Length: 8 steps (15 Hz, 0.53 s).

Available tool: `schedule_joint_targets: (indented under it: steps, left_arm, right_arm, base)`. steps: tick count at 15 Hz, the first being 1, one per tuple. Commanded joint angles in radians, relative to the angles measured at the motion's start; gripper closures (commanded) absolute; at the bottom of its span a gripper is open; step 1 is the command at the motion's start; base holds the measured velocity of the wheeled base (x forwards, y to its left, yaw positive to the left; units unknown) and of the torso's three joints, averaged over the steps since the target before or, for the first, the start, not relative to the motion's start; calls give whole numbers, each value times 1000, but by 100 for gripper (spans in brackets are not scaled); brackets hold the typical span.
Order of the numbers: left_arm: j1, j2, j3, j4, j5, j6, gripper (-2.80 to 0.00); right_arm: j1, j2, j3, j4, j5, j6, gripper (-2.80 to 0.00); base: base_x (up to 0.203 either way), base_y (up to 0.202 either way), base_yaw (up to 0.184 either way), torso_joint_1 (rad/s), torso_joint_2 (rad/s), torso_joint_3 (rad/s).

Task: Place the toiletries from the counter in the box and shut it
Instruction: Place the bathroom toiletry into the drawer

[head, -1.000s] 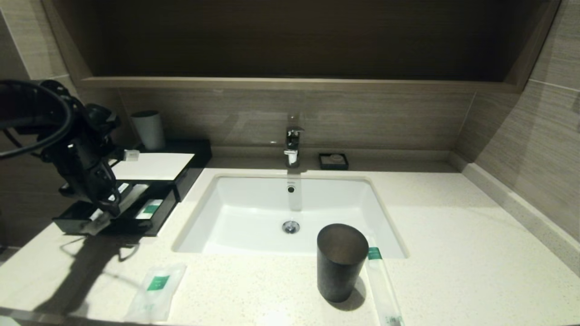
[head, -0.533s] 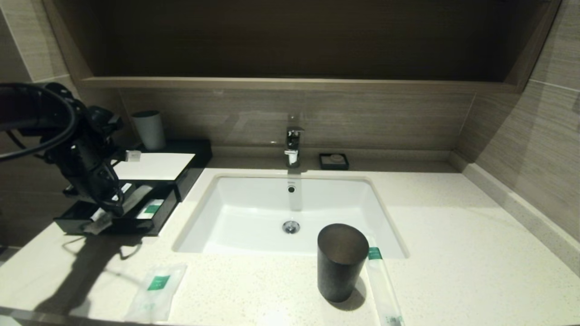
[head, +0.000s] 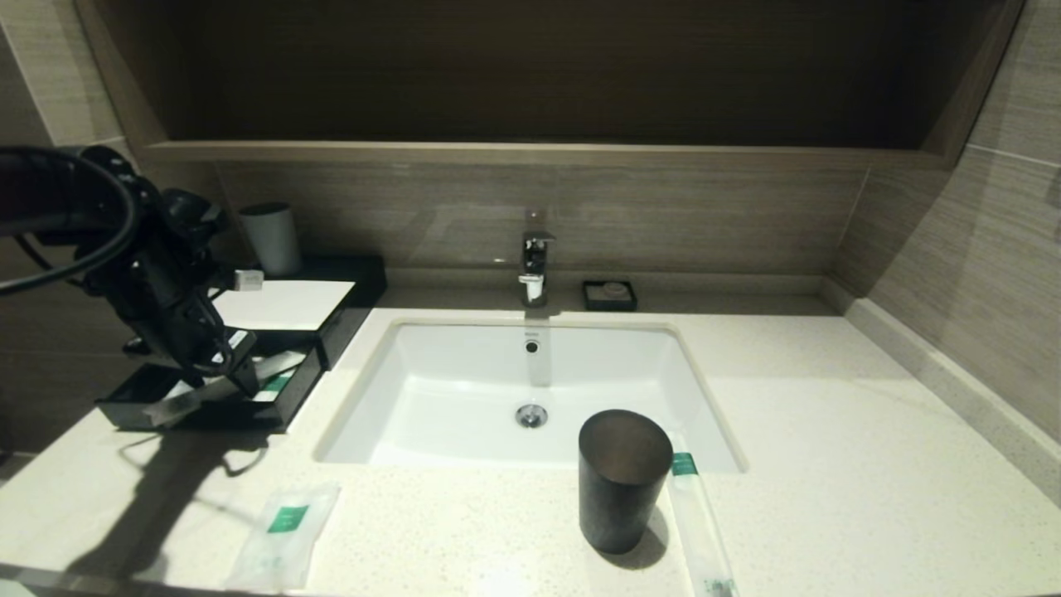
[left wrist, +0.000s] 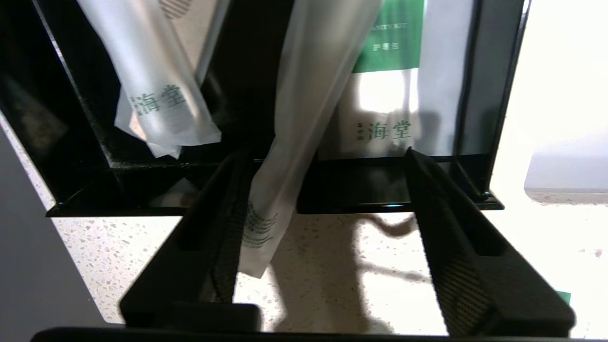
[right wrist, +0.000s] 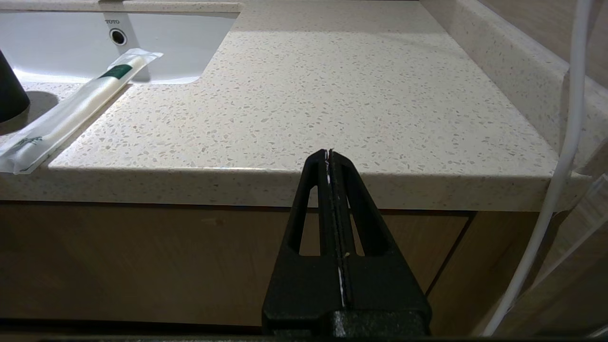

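The left gripper is hanging over the front edge of the box's pulled-out drawer with its jaws spread wide and gripping nothing; a long sachet is lying between them, brushing one finger, slanting across a drawer divider with its tail poking out over the drawer's front lip above the counter. It is probably sitting that way because it is longer than the slot it was dropped toward, so it is bridging the rim instead of lying flat. Beside it, another long sachet is resting in the neighbouring compartment and a flat sachet with a green label is filling the compartment on the other side. The box is standing at the left of the sink with its drawer open, which is keeping the compartments reachable from above. Two toiletries are waiting on the counter: a short flat sachet near the front edge and a long one lying just beside the dark cup, which may be crowding any grasp. The right gripper is parked in front of the counter's front edge, its fingers pressed together.
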Motion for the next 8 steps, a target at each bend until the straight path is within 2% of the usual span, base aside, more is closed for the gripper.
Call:
schedule_joint_targets:
  steps: [1,6,8]
  left_arm:
    - [4,-25,0,4,2,2,-280]
    - [30,-82,0,-11,-6,-3,-280]
    - [41,-113,0,-45,-7,-37,-280]
  right_arm:
    - [0,0,0,0,0,0,0]
    - [0,0,0,0,0,0,0]
    - [0,0,0,0,0,0,0]
  base:
    - [0,0,0,0,0,0]
    - [0,0,0,0,0,0]
    - [0,0,0,0,0,0]
